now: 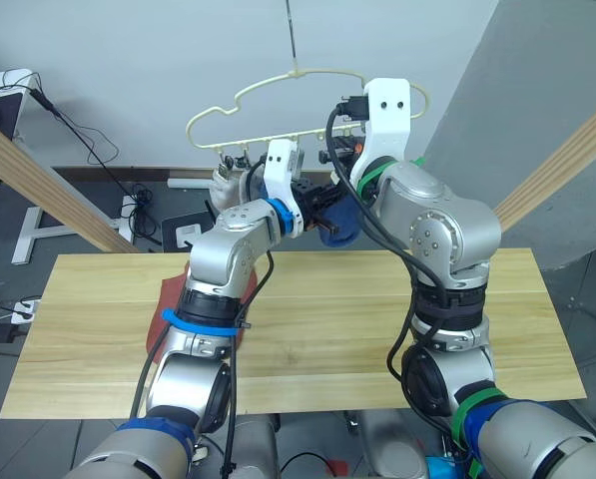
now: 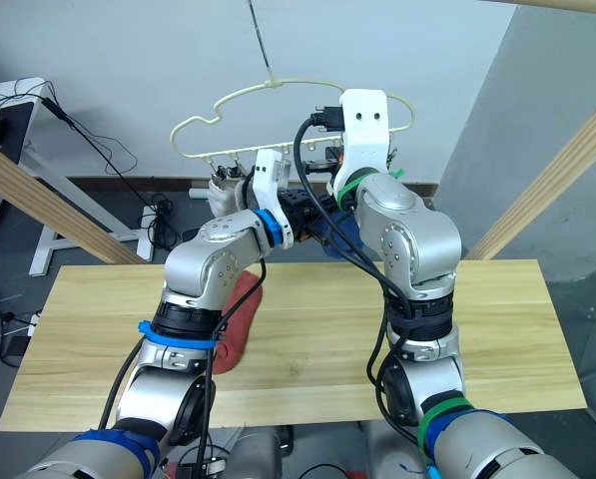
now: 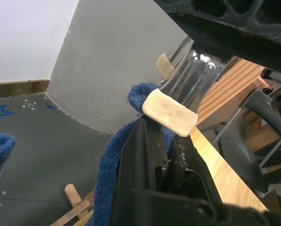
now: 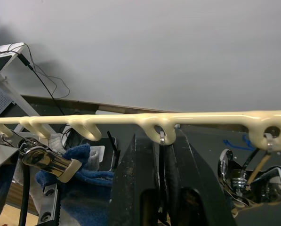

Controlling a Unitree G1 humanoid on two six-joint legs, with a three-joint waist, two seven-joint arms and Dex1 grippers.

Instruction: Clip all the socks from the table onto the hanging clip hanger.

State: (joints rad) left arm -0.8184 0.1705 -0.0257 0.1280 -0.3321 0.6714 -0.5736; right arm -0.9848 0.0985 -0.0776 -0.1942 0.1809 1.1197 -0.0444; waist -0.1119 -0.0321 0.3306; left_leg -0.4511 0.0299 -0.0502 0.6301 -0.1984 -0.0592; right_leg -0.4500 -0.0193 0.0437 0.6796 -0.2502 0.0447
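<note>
The pale yellow clip hanger hangs from a thin hook above the table's far edge. My left gripper is raised beneath it, shut on a blue sock. A silver clip with a cream tip rests against that sock's top. My right gripper reaches up to the hanger's lower bar, its fingers closed on the thin metal link of a clip. A light grey sock hangs from a clip at the left end. Two rust-red socks lie on the table under my left arm.
Two thick wooden poles slant up on either side of the table. A desk with cables stands at the back left. A grey wall panel rises behind the right side.
</note>
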